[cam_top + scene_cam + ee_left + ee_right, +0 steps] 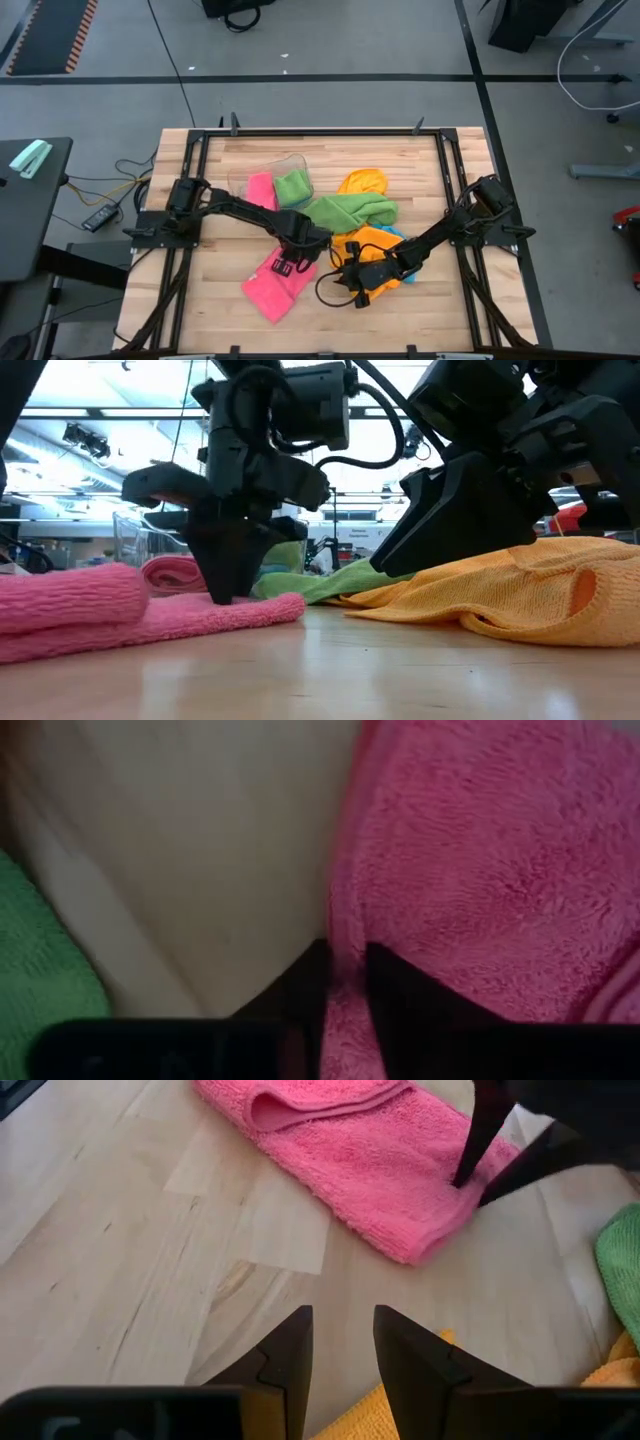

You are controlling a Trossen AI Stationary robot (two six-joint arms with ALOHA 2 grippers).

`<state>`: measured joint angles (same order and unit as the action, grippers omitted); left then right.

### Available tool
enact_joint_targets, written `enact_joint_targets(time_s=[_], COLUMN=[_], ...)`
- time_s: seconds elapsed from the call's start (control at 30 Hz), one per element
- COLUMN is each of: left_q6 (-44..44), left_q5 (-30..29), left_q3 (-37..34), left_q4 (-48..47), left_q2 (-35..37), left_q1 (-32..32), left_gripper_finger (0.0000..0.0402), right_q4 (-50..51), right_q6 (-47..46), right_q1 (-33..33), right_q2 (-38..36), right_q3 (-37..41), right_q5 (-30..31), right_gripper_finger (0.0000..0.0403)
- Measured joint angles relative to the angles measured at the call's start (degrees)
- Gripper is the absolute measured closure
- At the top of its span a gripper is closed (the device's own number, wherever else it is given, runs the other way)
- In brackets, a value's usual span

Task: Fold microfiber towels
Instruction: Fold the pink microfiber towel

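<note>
A grey concrete floor (330,40) is seen around the wooden table (200,300), crossed by dark tape lines (300,78) and trailing black cables (170,50). A dark side stand (30,210) is placed beyond the table's left edge. Ceiling beams and strip lights (120,400) are shown overhead.

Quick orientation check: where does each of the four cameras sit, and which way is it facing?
High: overhead, straight down on table; both arms show.
Low: table-top height, level across; left tool on pink towel, right arm over orange towel.
Left wrist: looking past its fingers pinching the pink towel's edge.
Right wrist: past its empty right tool toward the pink towel.
Shared: all show the pink towel.
</note>
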<state>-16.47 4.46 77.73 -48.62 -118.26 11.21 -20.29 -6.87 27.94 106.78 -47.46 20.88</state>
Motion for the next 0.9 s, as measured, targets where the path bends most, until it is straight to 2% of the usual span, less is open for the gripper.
enact_joint_targets(time_s=[0.13, 0.33, 0.53, 0.9], left_q6=[0.13, 0.58, 0.57, -2.53], left_q5=[-2.34, -7.42, -12.0, -14.97], left_q3=[0.0, -0.67, -0.63, -0.7], left_q4=[-1.78, -4.48, -5.69, -5.46], left_q2=[0.01, 2.95, 7.12, 7.71], left_q1=[2.48, 3.74, 0.4, -7.15], left_gripper_finger=[0.0389, 0.0393, 0.0393, 0.0393], right_q4=[-0.07, -0.35, -0.62, -0.41], right_q6=[-0.18, -0.46, -0.44, -0.59], right_q1=[0.0, 0.0, 0.0, 0.0], right_q2=[0.0, 0.0, 0.0, 0.0], right_q3=[0.0, 0.0, 0.0, 0.0], right_q5=[0.0, 0.0, 0.0, 0.0], right_gripper_finger=[0.0285, 0.0285, 0.0285, 0.0285])
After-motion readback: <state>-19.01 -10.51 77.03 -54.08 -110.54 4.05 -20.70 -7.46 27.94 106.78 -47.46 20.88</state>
